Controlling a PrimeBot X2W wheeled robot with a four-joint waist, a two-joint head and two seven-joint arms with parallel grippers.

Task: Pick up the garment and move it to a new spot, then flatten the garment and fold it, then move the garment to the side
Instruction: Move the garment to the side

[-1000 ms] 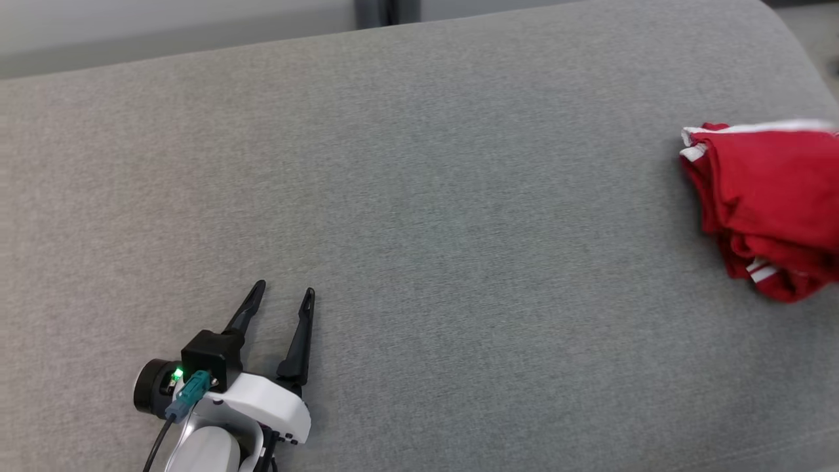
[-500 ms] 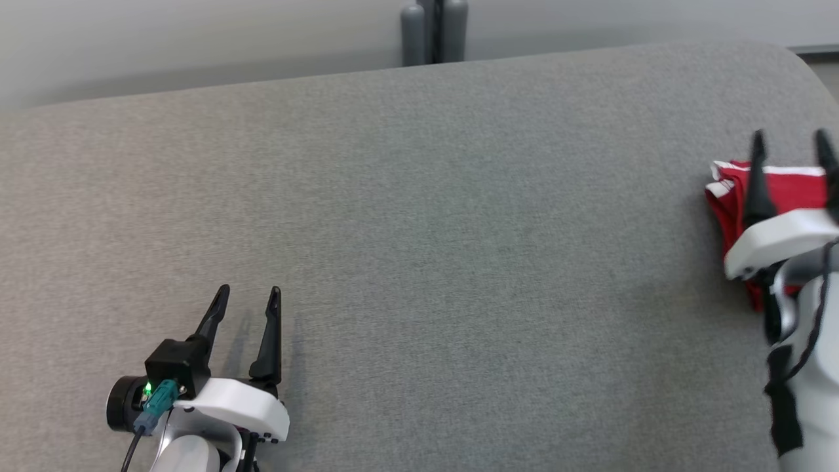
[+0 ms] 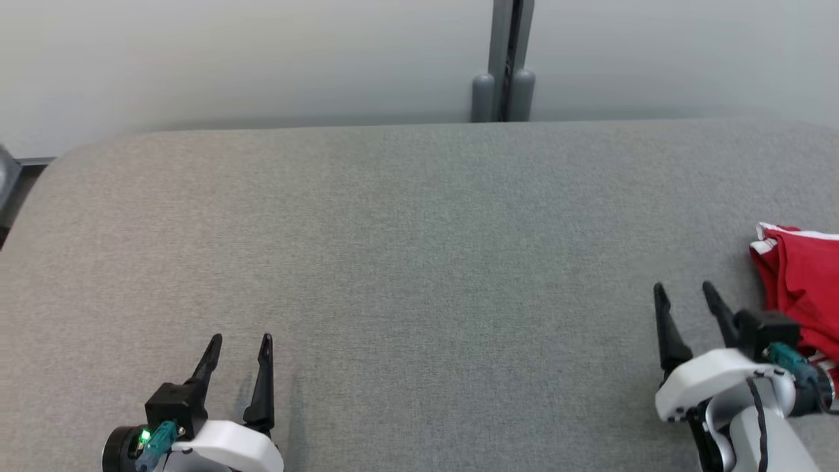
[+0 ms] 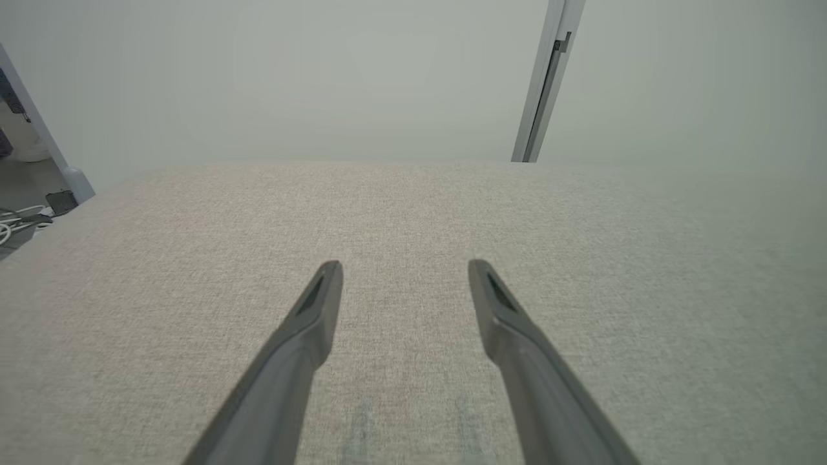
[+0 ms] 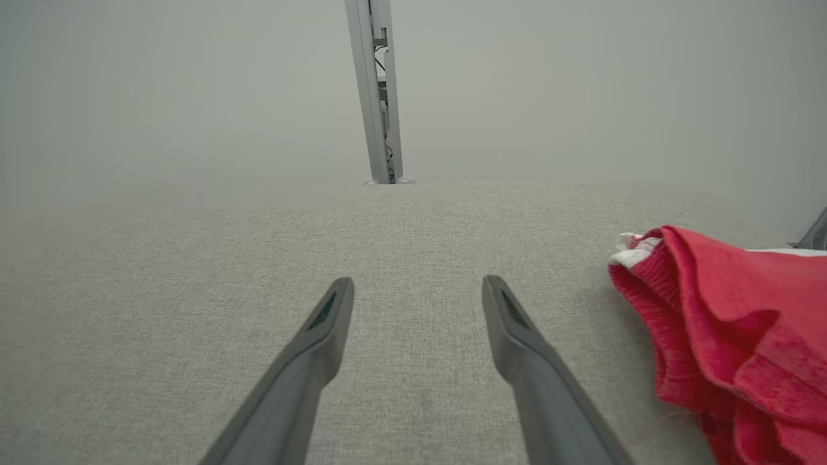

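The garment [image 3: 799,285] is a red cloth with white trim, folded into a bundle at the right edge of the grey fabric surface [image 3: 419,249]. In the right wrist view the garment [image 5: 730,336] lies just right of the fingers. My right gripper [image 3: 685,294] is open and holds nothing, a short way left of the garment. At the lower left my left gripper [image 3: 239,342] is open over bare fabric. The left wrist view shows the left gripper [image 4: 405,266] with its jaws spread and nothing between them.
A pale wall stands behind the surface, with a grey post [image 3: 505,65] at its far edge. The surface's left end rounds off near a floor gap [image 3: 10,196]. Cables lie on the floor [image 4: 16,223] at the left.
The head camera has tilted up and turned, so the whole picture shifted. The right arm came into view, stood over the garment, then drew back to its left. The left gripper stays open.
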